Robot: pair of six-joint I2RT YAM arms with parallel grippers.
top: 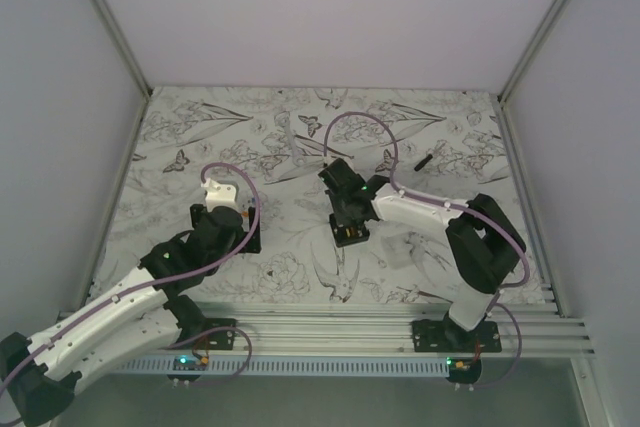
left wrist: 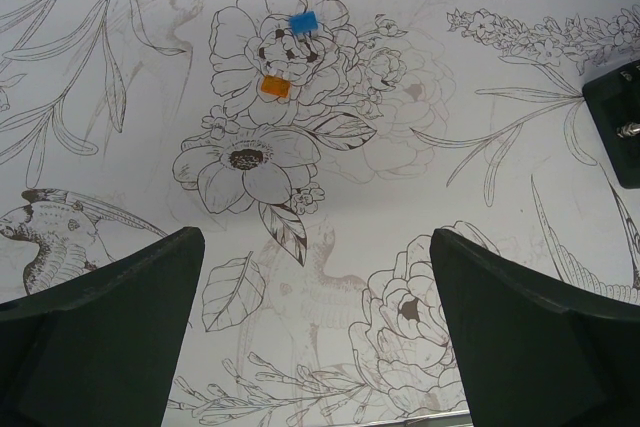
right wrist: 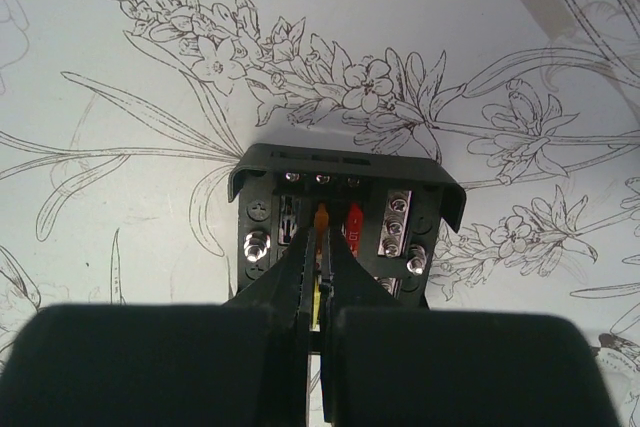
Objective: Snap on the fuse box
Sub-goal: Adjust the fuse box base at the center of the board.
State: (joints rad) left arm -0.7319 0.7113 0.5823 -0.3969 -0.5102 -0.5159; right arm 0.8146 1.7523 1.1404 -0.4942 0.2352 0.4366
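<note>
Near the middle of the flower-printed table (top: pixel 300 277), a little to its right, the fuse box (top: pixel 350 235) lies flat with its inside showing, and my right gripper (right wrist: pixel 322 247) is down on it. From the right wrist I see its black wall curving round the far side and silver studs and screws at both sides. An orange fuse (right wrist: pixel 322 217) and a red fuse (right wrist: pixel 353 222) stand side by side in the middle. My right fingers are drawn together to a thin slit, their tips right at the orange fuse; whether they actually pinch it I cannot tell. A bit of yellow shows in the slit lower down. My left gripper (left wrist: pixel 315 239) hangs over bare table to the left of the box, well apart from it, its fingers spread wide with nothing between them. Beyond those fingers a small blue piece (left wrist: pixel 303 22) and a small orange piece (left wrist: pixel 275 86) lie near each other on the print, not touching. A short black stick (top: pixel 425 160) lies further back on the right.
</note>
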